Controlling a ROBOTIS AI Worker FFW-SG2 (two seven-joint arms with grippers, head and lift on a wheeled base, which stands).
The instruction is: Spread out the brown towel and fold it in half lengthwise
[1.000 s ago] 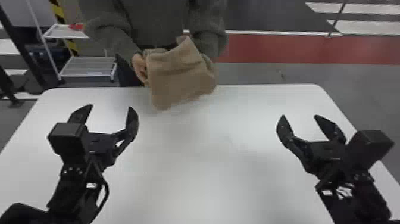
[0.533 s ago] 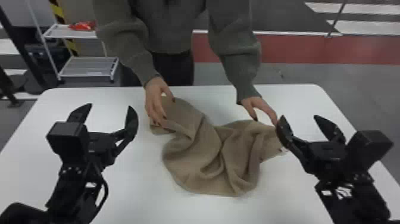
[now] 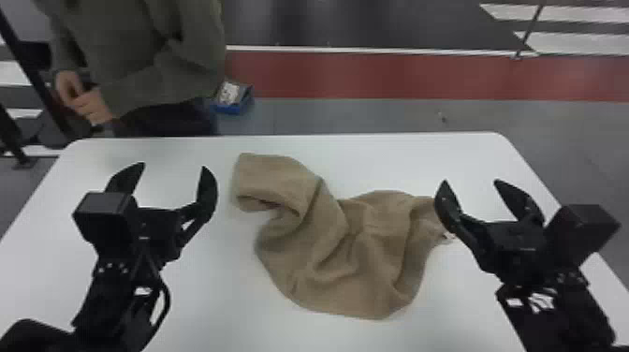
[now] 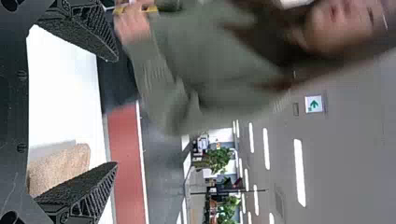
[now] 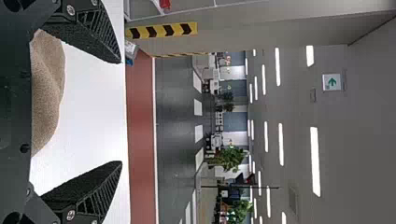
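In the head view the brown towel (image 3: 346, 243) lies crumpled on the white table, its upper left part bent over and its right end beside the right gripper's inner finger. My left gripper (image 3: 171, 180) stands open left of the towel, holding nothing. Open as well, my right gripper (image 3: 472, 194) hides a little of the towel's right edge. In the left wrist view the left gripper (image 4: 116, 112) has its fingers wide apart, with part of the towel (image 4: 60, 168) behind. The right wrist view has the right gripper (image 5: 121, 112) spread, and the towel (image 5: 46, 93) near its upper finger.
The table's (image 3: 355, 145) far edge runs behind the towel. A person stands beyond its far left corner, hands off the towel. On the floor behind is a blue box (image 3: 234, 98).
The person first held the towel up, then laid it down on the table, and has now let go and moved away to the left. Both arms have kept still.
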